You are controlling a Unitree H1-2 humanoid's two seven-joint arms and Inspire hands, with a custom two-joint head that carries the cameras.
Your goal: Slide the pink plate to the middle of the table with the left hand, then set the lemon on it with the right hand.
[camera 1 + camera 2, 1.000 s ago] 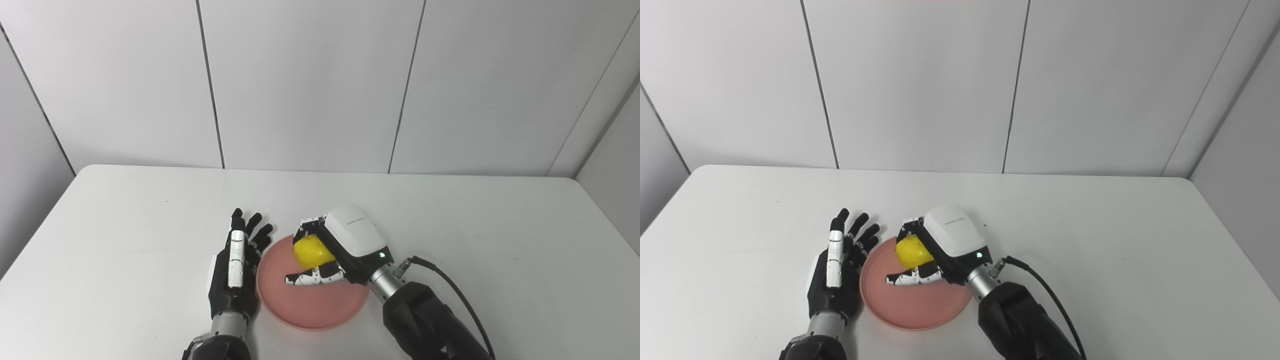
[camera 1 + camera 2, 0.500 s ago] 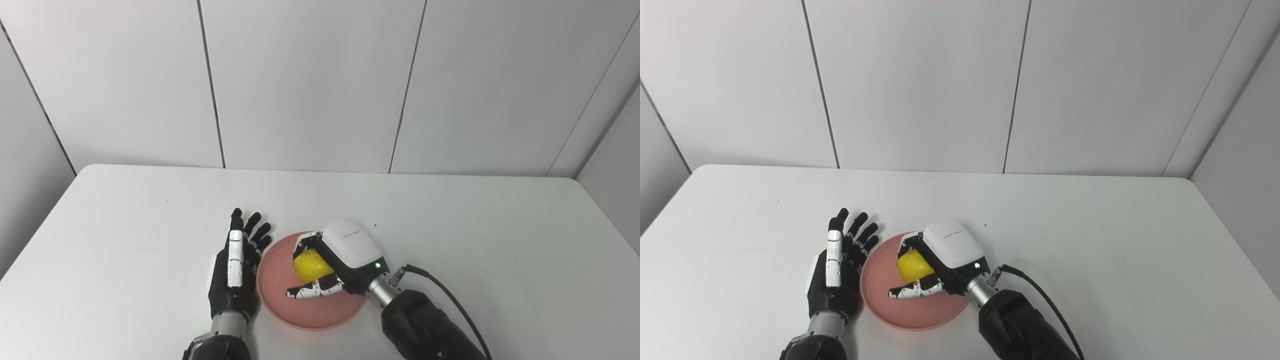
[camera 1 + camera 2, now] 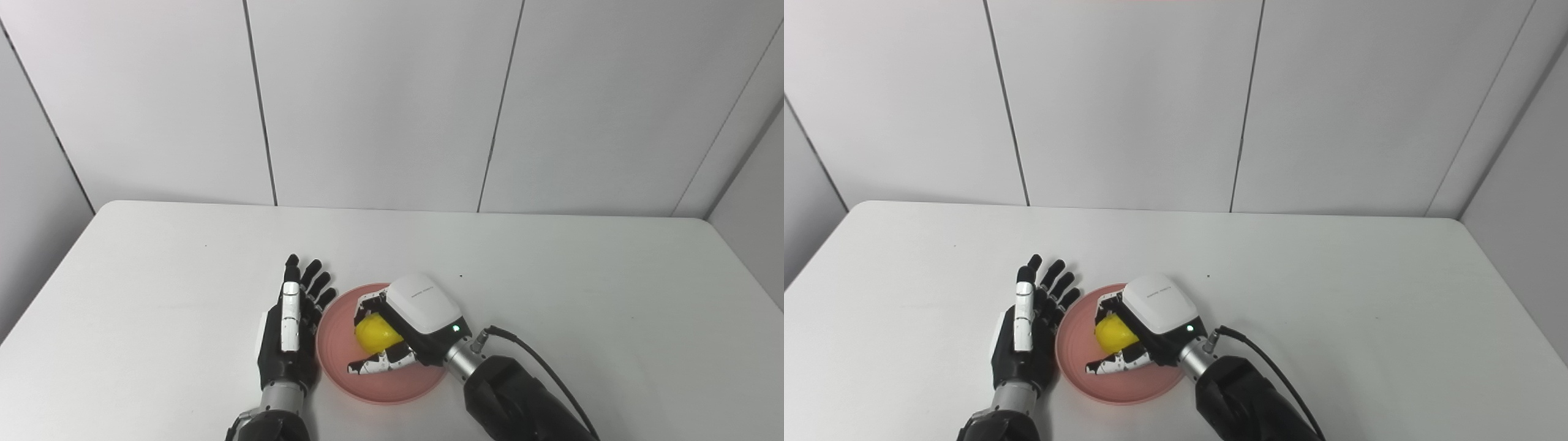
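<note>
A pink plate (image 3: 343,318) lies near the table's front edge, a little left of centre. Over it my right hand (image 3: 401,327) is shut on the yellow lemon (image 3: 376,334), with fingers beyond the lemon and thumb on its near side. Whether the lemon touches the plate I cannot tell. My left hand (image 3: 288,334) stands open and edge-on just left of the plate's rim (image 3: 1062,343), fingers pointing away from me, holding nothing.
The white table (image 3: 582,294) stretches to a grey panelled wall behind. A black cable (image 3: 539,361) runs from my right wrist over the table to the right. A small dark speck (image 3: 460,276) lies beyond the plate.
My right hand has come down and toward me with the lemon, now low over the plate. The left hand and the plate have stayed put.
</note>
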